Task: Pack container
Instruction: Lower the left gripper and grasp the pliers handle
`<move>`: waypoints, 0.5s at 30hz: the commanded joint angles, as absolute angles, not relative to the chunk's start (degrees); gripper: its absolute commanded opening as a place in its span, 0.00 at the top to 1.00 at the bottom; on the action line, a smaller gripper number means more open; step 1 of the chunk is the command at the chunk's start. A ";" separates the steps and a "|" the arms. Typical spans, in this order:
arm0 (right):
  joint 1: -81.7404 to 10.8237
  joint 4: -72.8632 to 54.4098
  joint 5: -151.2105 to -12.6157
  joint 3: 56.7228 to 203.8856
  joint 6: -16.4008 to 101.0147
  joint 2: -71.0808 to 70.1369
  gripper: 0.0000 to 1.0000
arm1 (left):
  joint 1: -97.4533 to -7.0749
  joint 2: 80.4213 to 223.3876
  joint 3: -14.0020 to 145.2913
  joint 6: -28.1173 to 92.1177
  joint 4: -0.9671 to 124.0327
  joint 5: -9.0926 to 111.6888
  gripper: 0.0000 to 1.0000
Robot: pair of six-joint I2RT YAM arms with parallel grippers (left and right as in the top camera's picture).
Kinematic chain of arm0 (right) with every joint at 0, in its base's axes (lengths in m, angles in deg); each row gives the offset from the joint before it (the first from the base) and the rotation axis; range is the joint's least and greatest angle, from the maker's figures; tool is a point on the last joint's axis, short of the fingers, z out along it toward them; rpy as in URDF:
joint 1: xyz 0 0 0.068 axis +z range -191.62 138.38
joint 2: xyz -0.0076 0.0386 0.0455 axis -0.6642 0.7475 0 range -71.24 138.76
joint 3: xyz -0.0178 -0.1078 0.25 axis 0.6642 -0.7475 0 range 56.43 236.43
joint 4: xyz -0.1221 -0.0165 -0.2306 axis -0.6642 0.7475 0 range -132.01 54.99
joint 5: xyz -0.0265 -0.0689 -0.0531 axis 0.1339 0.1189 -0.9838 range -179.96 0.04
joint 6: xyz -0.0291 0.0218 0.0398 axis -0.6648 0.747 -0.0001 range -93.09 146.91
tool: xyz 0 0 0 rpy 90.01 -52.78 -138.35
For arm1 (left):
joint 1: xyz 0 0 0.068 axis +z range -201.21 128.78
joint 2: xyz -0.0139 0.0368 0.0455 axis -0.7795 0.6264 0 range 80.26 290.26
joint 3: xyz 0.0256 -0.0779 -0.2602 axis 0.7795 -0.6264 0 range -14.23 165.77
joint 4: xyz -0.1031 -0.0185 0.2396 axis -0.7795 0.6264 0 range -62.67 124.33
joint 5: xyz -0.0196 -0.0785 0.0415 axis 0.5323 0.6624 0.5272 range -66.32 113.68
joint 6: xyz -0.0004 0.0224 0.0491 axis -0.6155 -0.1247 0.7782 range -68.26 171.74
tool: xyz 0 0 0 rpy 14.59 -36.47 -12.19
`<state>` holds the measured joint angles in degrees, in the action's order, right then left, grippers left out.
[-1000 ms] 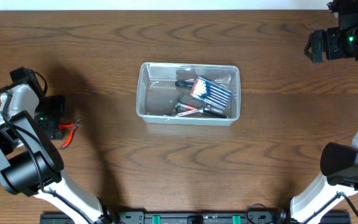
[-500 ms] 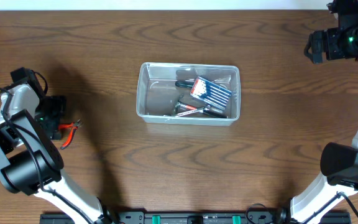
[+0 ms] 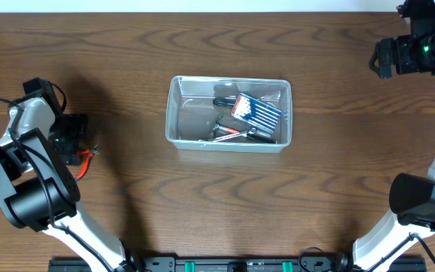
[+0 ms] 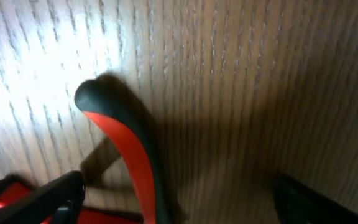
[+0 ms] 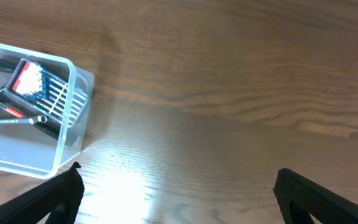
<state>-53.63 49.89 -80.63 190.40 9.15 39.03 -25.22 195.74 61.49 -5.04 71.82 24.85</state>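
The container (image 3: pixel 171 113) is a clear plastic bin at the table's middle, also seen at the left of the right wrist view (image 5: pixel 61 140). It holds a red-and-blue tool pack (image 3: pixel 257 112) and a few small hand tools (image 3: pixel 232 134). Red-handled pliers (image 3: pixel 85 157) lie on the table at the far left. My left gripper (image 3: pixel 70 140) is right down over them, open, and one red and black handle (image 4: pixel 129 149) runs between its fingers (image 4: pixel 48 199). My right gripper (image 3: pixel 380 57) hangs open and empty at the far right.
Bare wood tabletop (image 3: pixel 225 204) surrounds the container on all sides. The arm bases (image 3: pixel 29 204) stand at the front edge, left and right of the middle.
My left gripper has shifted slightly right and farther back, now covering more of the pliers. The right arm and the container have not moved.
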 commanded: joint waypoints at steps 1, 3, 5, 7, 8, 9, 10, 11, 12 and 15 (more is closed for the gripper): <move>-53.54 50.17 -81.16 191.21 9.08 37.77 0.01 | -25.65 199.74 59.96 -4.47 73.06 23.50 0.16; -53.54 50.21 -81.16 191.21 9.08 37.77 0.01 | -25.65 199.74 59.96 -4.45 73.24 23.47 0.20; -53.54 50.39 -81.16 191.21 9.11 37.77 0.01 | -25.65 199.74 59.96 -4.45 73.76 23.50 0.23; -53.54 50.91 -81.14 191.21 9.11 37.77 0.01 | -25.65 199.74 59.96 -4.45 74.20 23.50 0.23; -53.54 51.24 -81.12 191.21 9.13 37.77 0.01 | -25.65 199.74 59.96 -4.45 74.22 23.50 0.25; -53.52 51.59 -81.12 191.21 9.15 37.77 0.01 | -25.65 199.74 59.96 -4.45 74.24 23.50 0.29; -53.52 51.90 -81.12 191.21 9.15 37.77 0.01 | -25.65 199.74 59.96 -4.45 74.33 23.50 0.35; -53.52 52.03 -81.12 191.21 9.17 37.77 0.01 | -25.65 199.74 59.96 -4.47 74.40 23.50 0.39; -53.52 52.07 -81.12 191.21 9.35 37.77 0.01 | -25.65 199.74 59.96 -4.45 74.40 23.50 0.45; -53.52 52.05 -81.12 191.21 9.59 37.77 0.01 | -25.65 199.74 59.96 -4.45 74.37 23.50 0.58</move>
<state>-53.63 51.85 -80.94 190.40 9.17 39.03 -25.57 195.89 61.69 -5.10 73.39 25.05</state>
